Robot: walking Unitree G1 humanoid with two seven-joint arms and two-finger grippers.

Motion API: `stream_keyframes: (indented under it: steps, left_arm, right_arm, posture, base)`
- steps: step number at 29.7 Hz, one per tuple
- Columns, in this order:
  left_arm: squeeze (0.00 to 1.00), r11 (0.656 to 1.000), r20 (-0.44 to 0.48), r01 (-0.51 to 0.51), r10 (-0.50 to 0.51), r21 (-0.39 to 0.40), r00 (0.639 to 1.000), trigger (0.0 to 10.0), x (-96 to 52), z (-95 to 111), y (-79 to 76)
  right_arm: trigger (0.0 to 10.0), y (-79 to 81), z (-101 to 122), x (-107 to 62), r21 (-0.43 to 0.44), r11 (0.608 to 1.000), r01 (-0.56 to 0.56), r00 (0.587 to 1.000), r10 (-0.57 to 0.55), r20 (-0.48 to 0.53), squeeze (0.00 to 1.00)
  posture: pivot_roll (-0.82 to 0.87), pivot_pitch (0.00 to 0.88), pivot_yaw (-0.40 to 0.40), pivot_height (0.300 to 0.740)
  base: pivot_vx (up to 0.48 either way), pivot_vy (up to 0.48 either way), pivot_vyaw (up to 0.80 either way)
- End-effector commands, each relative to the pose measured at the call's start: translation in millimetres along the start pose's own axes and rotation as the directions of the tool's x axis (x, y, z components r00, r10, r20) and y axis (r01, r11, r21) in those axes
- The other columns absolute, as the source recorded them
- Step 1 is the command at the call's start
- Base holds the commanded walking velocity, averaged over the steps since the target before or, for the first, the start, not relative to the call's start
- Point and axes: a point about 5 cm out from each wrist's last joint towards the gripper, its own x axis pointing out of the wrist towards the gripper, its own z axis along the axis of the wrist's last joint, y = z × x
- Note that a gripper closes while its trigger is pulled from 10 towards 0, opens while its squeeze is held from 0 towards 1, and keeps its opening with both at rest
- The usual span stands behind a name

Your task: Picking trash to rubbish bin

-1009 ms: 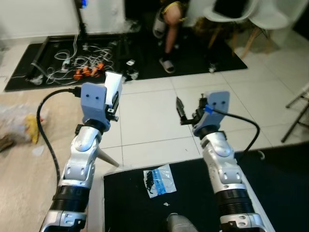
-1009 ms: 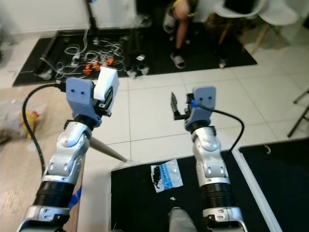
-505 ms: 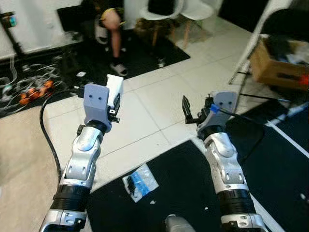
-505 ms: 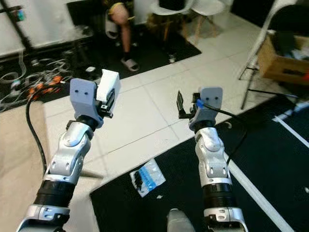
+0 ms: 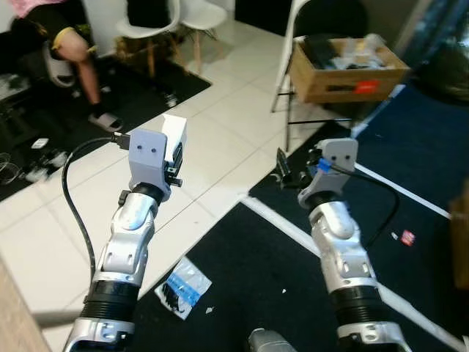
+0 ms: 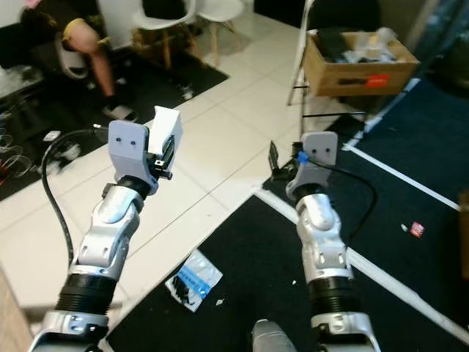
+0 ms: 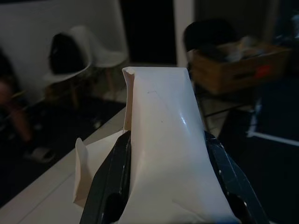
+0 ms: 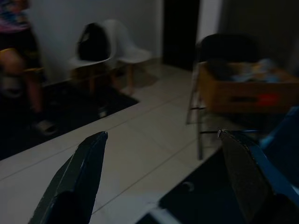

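The robot's two silver arms rise from the bottom of the frame over a floor of white tiles (image 5: 220, 125) and black mat (image 5: 249, 271). The left gripper (image 7: 166, 154), left of centre, is clenched on a crumpled white piece of paper trash (image 7: 163, 140); in the left wrist view the paper bulges between its two black fingers (image 7: 112, 182) and sticks out past their tips. The right gripper (image 8: 161, 177), right of centre, holds nothing, its fingers spread wide apart.

A small clear plastic bag (image 5: 183, 286) with blue and black contents lies at the lower left, on the mat's edge by the tiles. A small red scrap (image 5: 407, 237) lies on the dark floor at the right. In the upper right a cardboard box (image 5: 348, 70) full of items sits on a folding chair. At the upper left, white chairs (image 5: 165, 22) stand beside a seated person's leg (image 5: 80, 62) in a sandal.
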Motion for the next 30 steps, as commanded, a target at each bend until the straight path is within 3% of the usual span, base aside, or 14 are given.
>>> stream_keyframes:
  steps: [1,10,14,20,30]
  left_arm:
    - [0.0,1.0,-0.021,-0.008,0.008,0.007,1.0,10.0,-3.2,-5,1.3]
    - [0.0,0.999,-0.054,-0.024,0.022,-0.039,0.998,10.0,-4.8,-11,2.7]
    - [0.0,1.0,-0.054,-0.023,0.021,-0.02,0.998,10.0,-5.5,-12,3.0]
    - [0.0,0.999,-0.112,-0.045,0.043,-0.016,0.993,10.0,-15.9,-31,6.8]
    - [0.0,0.998,-0.148,-0.054,0.048,-0.038,0.988,10.0,-24.0,-39,7.4]
  right_arm:
    - [10.0,5.5,-3,-0.8,0.017,1.0,-0.013,1.0,0.014,-0.007,0.0]
    - [10.0,6.0,-7,-0.7,0.023,0.999,-0.023,0.999,0.024,-0.027,0.0]
    - [10.0,6.5,-10,-0.2,0.026,0.999,-0.026,0.999,0.027,-0.041,0.0]
    - [10.0,8.9,-25,-6.6,-0.001,0.997,-0.072,0.993,0.072,-0.096,0.0]
    - [10.0,3.4,-41,-16.0,-0.018,0.996,-0.088,0.984,0.084,-0.154,0.0]
  posture:
    - [-0.08,0.016,0.012,0.74]
    - [-0.08,0.007,0.003,0.74]
    - [-0.07,0.003,-0.002,0.74]
    - [-0.07,0.003,-0.008,0.74]
    - [-0.07,0.006,-0.007,0.74]
  base:
    - [0.0,0.0,-0.8]
    - [0.0,0.0,-0.8]
    - [0.0,0.0,-0.8]
    - [0.0,0.0,-0.8]
    - [0.0,0.0,-0.8]
